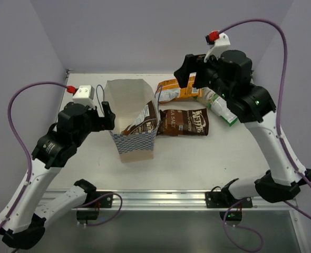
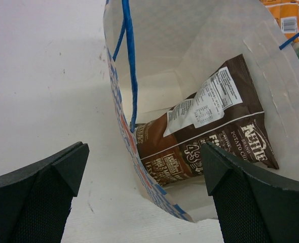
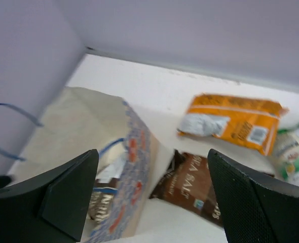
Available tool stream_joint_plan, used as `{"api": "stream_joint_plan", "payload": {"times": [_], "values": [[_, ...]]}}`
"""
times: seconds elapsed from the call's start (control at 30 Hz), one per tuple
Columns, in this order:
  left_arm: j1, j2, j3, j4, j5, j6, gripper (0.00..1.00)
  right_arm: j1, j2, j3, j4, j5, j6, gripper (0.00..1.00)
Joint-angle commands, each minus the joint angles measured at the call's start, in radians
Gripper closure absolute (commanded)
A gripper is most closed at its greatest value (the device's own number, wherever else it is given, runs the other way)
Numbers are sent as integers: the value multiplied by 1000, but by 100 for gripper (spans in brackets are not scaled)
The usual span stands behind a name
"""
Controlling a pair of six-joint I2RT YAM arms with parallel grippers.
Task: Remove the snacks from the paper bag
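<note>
The cream paper bag (image 1: 125, 97) with a checkered lower band stands open at centre left. One dark brown packet (image 1: 145, 124) leans inside it, also shown in the left wrist view (image 2: 215, 131). A second brown packet (image 1: 185, 122), the orange packet (image 1: 177, 89) and the green-and-white packet (image 1: 222, 109) lie on the table right of the bag. My left gripper (image 1: 108, 115) is open at the bag's left wall (image 2: 123, 136), which runs between its fingers (image 2: 143, 152). My right gripper (image 1: 189, 74) is open and empty, held high above the orange packet (image 3: 235, 121).
Grey walls close the back and both sides of the white table (image 1: 240, 158). The bag's blue cord handle (image 2: 131, 66) hangs over its left wall. The green-and-white packet is partly hidden under my right arm. The right wrist view is blurred.
</note>
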Motion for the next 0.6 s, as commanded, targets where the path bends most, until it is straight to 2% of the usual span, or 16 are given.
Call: {"api": "stream_joint_plan", "payload": {"times": [0.0, 0.07, 0.27, 0.37, 0.4, 0.57], "values": [[1, 50, 2, 56, 20, -38, 0, 120, -20, 165, -96, 22, -94, 9], [1, 68, 0, 47, -7, -70, 0, 214, -7, 191, -81, 20, -105, 9], [1, 107, -30, 21, -68, -138, 4, 381, 101, 282, -62, -12, -128, 8], [-1, 93, -72, 36, -78, -156, 14, 411, 152, 322, -78, -18, -110, 8], [-1, 87, -82, 38, -79, -161, 20, 414, 178, 331, -79, -18, -91, 8], [1, 84, -145, 62, -56, -175, 39, 421, 244, 371, -95, -61, -25, 8]]}}
